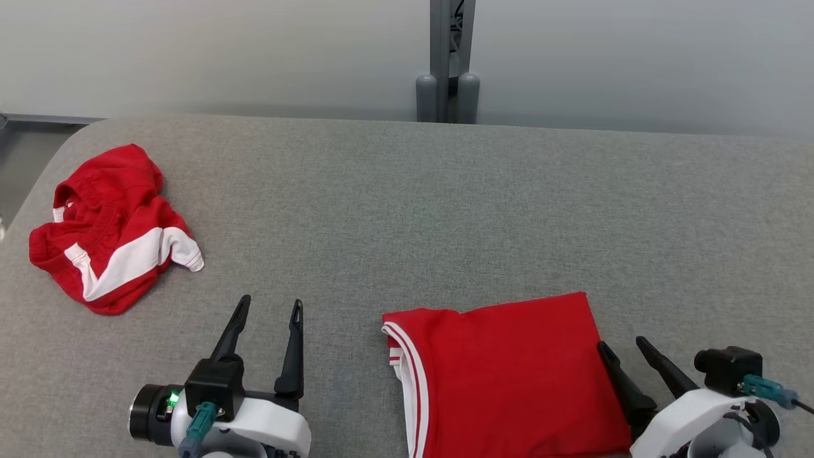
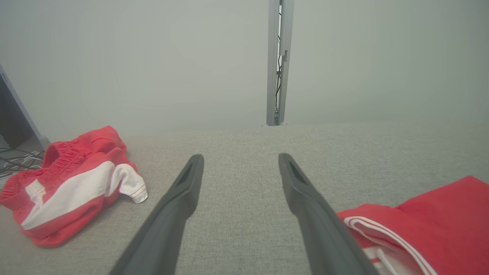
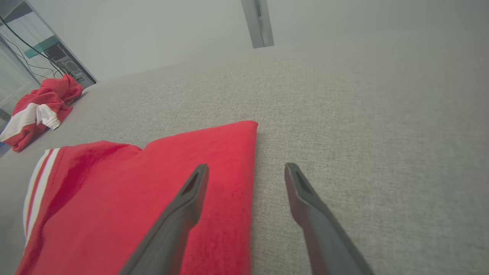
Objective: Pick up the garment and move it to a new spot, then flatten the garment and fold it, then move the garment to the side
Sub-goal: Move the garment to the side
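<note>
Folded red jersey [image 1: 509,375]: flat, near right of grey table [image 1: 407,210]. Right claw [image 1: 620,343]: released, one finger over the jersey's right edge. Left claw [image 1: 271,302]: released, empty. Crumpled red-and-white garment [image 1: 111,229]: far left.

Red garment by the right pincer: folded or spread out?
Folded: the red garment lies as a compact rectangle with straight edges and layers showing at its left.
</note>
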You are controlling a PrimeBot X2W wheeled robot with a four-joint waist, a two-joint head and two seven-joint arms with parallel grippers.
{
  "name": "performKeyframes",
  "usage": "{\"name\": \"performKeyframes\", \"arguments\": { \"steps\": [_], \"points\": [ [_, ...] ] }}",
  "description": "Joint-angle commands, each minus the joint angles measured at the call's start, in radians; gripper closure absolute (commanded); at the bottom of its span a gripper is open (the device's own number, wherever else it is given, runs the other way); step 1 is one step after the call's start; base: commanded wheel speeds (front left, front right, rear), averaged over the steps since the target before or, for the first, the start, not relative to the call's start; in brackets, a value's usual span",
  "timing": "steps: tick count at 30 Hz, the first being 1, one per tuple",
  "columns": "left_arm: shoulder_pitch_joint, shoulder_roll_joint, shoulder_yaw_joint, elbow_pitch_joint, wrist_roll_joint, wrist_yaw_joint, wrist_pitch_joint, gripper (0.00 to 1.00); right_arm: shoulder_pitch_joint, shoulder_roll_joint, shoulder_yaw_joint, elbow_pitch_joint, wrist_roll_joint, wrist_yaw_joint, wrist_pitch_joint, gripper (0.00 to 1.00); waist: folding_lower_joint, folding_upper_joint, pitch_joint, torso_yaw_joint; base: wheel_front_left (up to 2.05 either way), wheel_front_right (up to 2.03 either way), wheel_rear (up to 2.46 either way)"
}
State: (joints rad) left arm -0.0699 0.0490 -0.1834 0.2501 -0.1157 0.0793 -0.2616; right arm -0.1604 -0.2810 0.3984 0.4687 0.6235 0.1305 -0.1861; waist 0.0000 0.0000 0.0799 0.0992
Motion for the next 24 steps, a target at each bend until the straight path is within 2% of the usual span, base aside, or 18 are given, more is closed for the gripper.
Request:
{"name": "performKeyframes", "arguments": {
  "steps": [1, 5, 11, 20, 21, 22, 23, 24],
  "points": [
    [-0.015, 0.003, -0.008, 0.011, 0.008, -0.004, -0.003, 0.00, -0.021, -0.025, 0.029, 0.013, 0.056, 0.000, 0.021, 0.00, 0.0000, 0.0000, 0.012, 0.014, 0.00, 0.00, 0.00],
    [-0.031, 0.003, -0.019, 0.017, 0.004, 0.005, -0.003, 0.00, -0.065, -0.066, 0.093, 0.045, 0.157, 0.000, 0.081, 0.00, 0.0000, 0.0000, 0.027, 0.031, 0.00, 0.00, 0.00],
    [-0.044, 0.003, -0.030, 0.021, 0.003, 0.006, -0.003, 0.00, -0.111, -0.093, 0.152, 0.080, 0.245, 0.001, 0.129, 0.00, 0.0000, 0.0000, 0.047, 0.052, 0.00, 0.00, 0.00],
    [-0.051, 0.004, -0.037, 0.020, 0.016, 0.008, -0.003, 0.00, -0.153, -0.128, 0.277, 0.056, 0.395, 0.000, 0.209, 0.00, 0.0000, 0.0000, 0.071, 0.073, 0.00, 0.00, 0.00],
    [-0.052, 0.004, -0.037, 0.020, 0.018, 0.006, -0.003, 0.00, -0.159, -0.133, 0.290, 0.056, 0.403, 0.000, 0.212, 0.10, 0.0000, 0.0000, 0.073, 0.075, 0.00, 0.00, 0.00],
    [-0.054, 0.003, -0.038, 0.020, 0.019, 0.005, -0.003, 0.00, -0.164, -0.138, 0.300, 0.056, 0.410, 0.000, 0.212, 0.55, 0.0000, 0.0000, 0.075, 0.076, 0.00, 0.00, 0.00],
    [-0.057, 0.003, -0.038, 0.020, 0.020, 0.004, -0.003, 0.00, -0.166, -0.143, 0.310, 0.055, 0.414, 0.000, 0.209, 0.93, 0.0000, 0.0000, 0.078, 0.078, 0.00, 0.00, 0.00],
    [-0.059, 0.003, -0.038, 0.019, 0.020, 0.004, -0.003, 0.00, -0.172, -0.149, 0.323, 0.056, 0.417, 0.000, 0.204, 1.00, 0.0000, 0.0000, 0.080, 0.078, 0.00, 0.00, 0.00]
  ]
}}
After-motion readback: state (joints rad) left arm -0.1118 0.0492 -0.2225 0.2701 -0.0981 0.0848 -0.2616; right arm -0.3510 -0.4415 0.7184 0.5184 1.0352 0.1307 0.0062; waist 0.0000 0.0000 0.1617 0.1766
